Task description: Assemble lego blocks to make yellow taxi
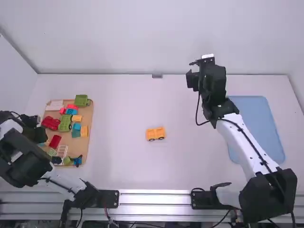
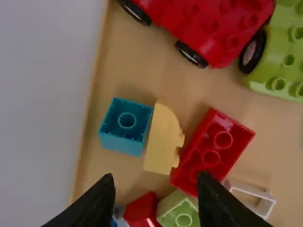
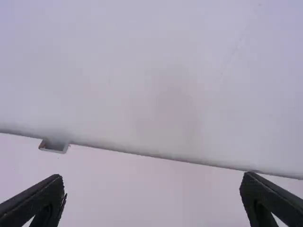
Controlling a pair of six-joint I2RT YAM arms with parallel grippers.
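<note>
- Left gripper (image 1: pixel 40 128): fingers spread over brown tray (image 1: pixel 87 113) of plastic blocks.
- Just beyond left fingers: pale-yellow, curved-ended plastic block (image 2: pixel 160 142), between square teal block (image 2: pixel 125 124) and rectangular red block (image 2: pixel 213 149).
- Right gripper (image 1: pixel 191 72): fingers wide, towards white back wall (image 1: pixel 142 38).
- Yellow-orange plastic block vehicle, black wheels (image 1: pixel 156 133): on white counter (image 1: pixel 121 109), between grippers, well apart from both.

toy car (image 1: pixel 155 132): yellow-orange, black wheels (image 1: pixel 161 138) | mat (image 1: pixel 251 114): pale blue | tray (image 1: pixel 87 114): tan
</note>
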